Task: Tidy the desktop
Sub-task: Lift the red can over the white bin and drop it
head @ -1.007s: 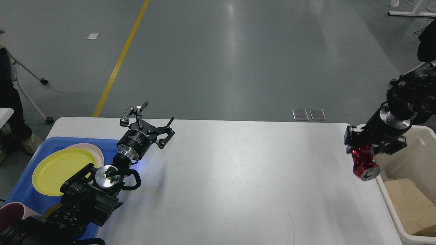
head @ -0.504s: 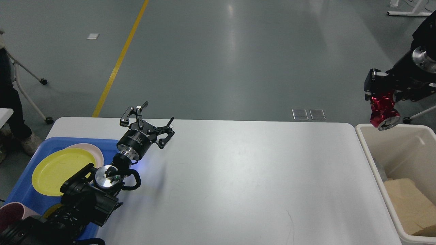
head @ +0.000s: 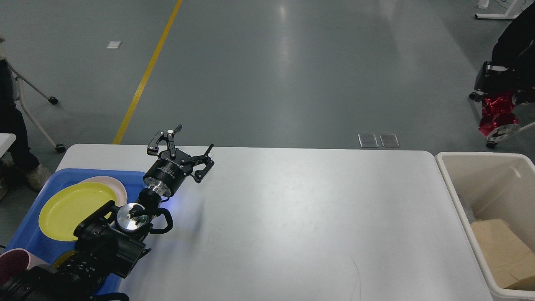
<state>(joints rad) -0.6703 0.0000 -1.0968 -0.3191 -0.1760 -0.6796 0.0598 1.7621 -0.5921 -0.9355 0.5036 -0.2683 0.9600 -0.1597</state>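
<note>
The white desktop [head: 292, 217] fills the lower part of the head view. My left gripper [head: 186, 144] is open and empty, held well above the desktop's far left part, beside the blue tray. My right gripper [head: 499, 98] is high at the right edge, above the beige bin's far end. It is shut on a crumpled red can [head: 496, 118] that hangs below it with its silver end facing down.
A blue tray [head: 31, 234] at the left holds a yellow plate [head: 73, 207], a pink plate [head: 119, 186] and a dark pink cup [head: 12, 265]. A beige bin [head: 480, 196] at the right holds brown paper [head: 503, 246]. A person's leg [head: 14, 138] stands far left.
My right arm has lifted the red can up and to the right, from the desktop's right edge to above the bin's far end. The left arm has not moved.
</note>
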